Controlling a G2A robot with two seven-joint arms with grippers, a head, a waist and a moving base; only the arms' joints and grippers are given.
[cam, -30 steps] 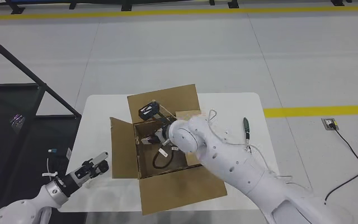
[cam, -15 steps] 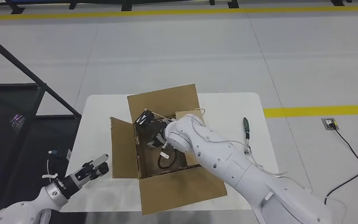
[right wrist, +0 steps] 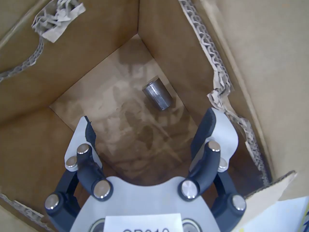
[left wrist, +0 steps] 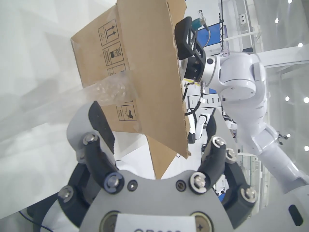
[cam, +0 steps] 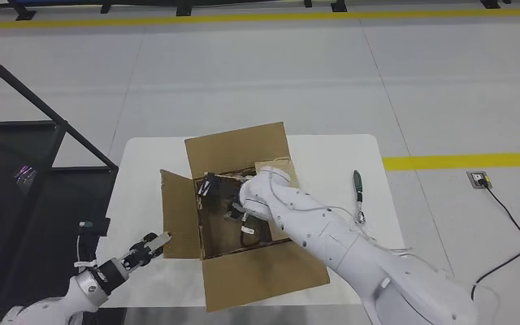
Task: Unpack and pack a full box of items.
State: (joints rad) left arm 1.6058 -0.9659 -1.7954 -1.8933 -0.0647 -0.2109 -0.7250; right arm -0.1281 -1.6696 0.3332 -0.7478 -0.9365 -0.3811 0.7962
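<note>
Cardboard box (cam: 236, 146) sits mid-table (cam: 341, 154), upright, all four flaps splayed wide open, the inner edges torn and ragged with corrugation showing. Down on its floor lies a short dark metal cylinder (right wrist: 157, 97), on its side, close to one wall near a corner. Out on the table, well apart from the box, a slim green-handled tool (cam: 357, 182) lies flat.

White table (cam: 333, 154), yellow floor tape (cam: 439, 161), black metal frame (cam: 49, 111), floor socket (cam: 478, 179)
</note>
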